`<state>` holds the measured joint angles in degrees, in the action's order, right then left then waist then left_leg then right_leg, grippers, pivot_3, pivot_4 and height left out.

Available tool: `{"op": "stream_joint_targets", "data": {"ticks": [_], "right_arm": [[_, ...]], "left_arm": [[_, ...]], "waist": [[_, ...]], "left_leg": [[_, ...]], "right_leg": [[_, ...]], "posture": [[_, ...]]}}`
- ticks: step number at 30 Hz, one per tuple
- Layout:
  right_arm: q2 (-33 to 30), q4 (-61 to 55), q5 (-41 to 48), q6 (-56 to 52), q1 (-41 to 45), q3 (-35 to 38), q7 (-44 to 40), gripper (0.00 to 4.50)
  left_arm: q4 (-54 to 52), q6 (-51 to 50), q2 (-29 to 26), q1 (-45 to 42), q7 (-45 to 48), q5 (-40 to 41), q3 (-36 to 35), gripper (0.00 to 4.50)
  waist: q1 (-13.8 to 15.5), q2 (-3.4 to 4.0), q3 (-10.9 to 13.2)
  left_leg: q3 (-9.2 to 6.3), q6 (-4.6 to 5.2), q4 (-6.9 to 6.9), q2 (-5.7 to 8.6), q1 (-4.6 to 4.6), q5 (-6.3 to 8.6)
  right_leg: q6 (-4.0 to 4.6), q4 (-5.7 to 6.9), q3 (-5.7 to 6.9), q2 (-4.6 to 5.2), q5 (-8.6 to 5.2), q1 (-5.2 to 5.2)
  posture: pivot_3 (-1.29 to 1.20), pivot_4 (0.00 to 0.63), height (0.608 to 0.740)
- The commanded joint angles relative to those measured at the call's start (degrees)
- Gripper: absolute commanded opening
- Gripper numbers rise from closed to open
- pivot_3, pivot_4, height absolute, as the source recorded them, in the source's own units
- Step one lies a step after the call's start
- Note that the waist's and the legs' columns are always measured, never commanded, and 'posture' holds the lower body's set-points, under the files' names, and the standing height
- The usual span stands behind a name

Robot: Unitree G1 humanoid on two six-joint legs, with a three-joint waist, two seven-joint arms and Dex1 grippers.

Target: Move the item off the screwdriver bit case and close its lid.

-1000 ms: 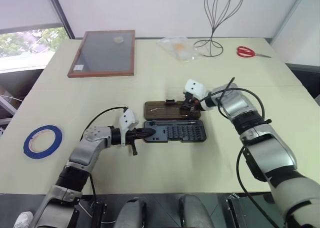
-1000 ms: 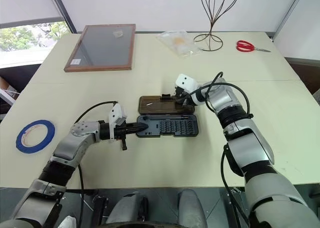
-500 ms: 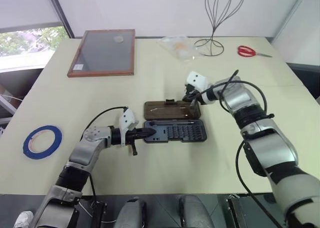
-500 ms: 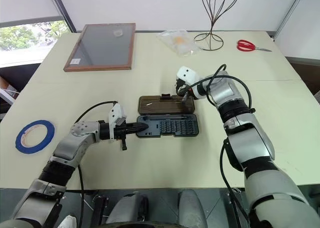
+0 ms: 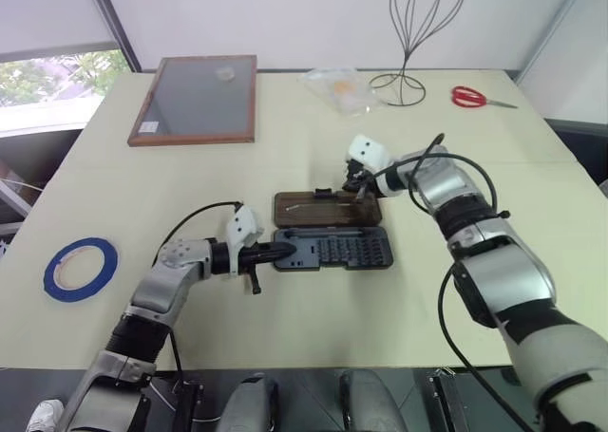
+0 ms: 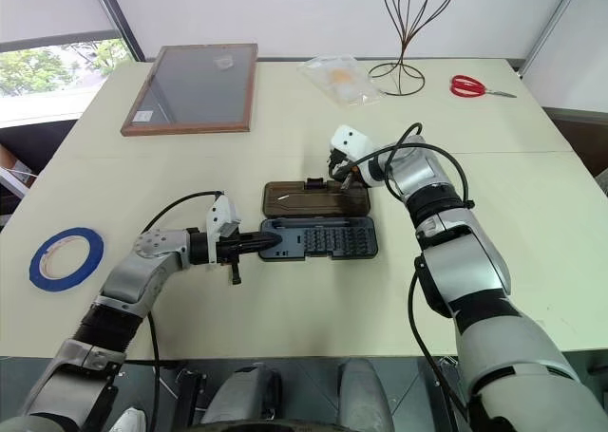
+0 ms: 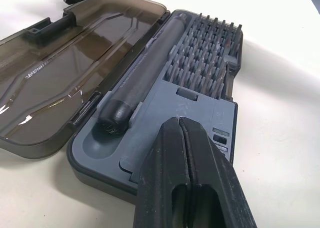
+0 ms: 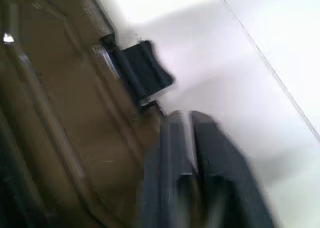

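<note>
Screwdriver bit case (image 5: 331,249): open flat mid-bench. Lid (image 5: 326,208): thin, stiff, glossy plastic; lift by far edge beside latch tab (image 8: 145,73). Left end effector (image 7: 181,138) closed, pinning base. Right end effector (image 5: 359,187) at lid's edge, seemingly slightly parted, empty. Blue tape (image 5: 81,268) well away.

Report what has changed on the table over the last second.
The right gripper lifted off the lid and drew slightly toward the far edge, beside the latch tab; it holds nothing. Unchanged: the left gripper shut, pressing on the screwdriver bit case, the lid lying open, and the blue tape ring at the table's left.
</note>
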<state>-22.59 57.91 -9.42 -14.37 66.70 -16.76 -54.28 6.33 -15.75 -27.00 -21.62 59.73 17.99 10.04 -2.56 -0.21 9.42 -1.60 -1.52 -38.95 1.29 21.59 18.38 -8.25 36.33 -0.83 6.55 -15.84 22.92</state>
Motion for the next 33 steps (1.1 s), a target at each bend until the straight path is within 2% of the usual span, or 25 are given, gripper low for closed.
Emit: {"op": "stream_joint_targets", "data": {"ticks": [1,23,33], "right_arm": [[0.37,1.01,-0.54,1.21,2.13,0.55,-0.17,1.87],[-0.40,1.95,-1.67,2.29,2.58,1.05,-3.12,1.87],[0.71,6.44,-2.75,4.03,1.42,0.82,-0.90,1.87]], "left_arm": [[-0.85,-0.30,-0.82,0.80,-0.51,-0.41,-1.00,0.00],[-0.07,0.03,-0.45,0.29,-0.85,-0.71,-1.13,0.00],[0.46,0.39,-0.42,-0.13,-0.76,-0.96,-1.08,0.00]], "waist": [[-0.03,0.00,0.00],[0.00,0.03,0.02],[-0.04,0.03,0.02]], "left_leg": [[0.00,0.00,0.00,0.00,0.00,0.00],[0.02,-0.01,0.01,0.00,0.01,0.00],[0.02,-0.01,0.01,0.00,0.02,-0.01]], "right_leg": [[0.00,0.00,0.00,0.00,0.00,0.00],[0.00,0.01,0.00,0.00,0.00,0.03],[0.00,0.00,0.00,0.00,0.00,0.03]], "posture": [[0.00,0.150,0.740],[0.00,0.150,0.740],[0.00,0.150,0.740]]}}
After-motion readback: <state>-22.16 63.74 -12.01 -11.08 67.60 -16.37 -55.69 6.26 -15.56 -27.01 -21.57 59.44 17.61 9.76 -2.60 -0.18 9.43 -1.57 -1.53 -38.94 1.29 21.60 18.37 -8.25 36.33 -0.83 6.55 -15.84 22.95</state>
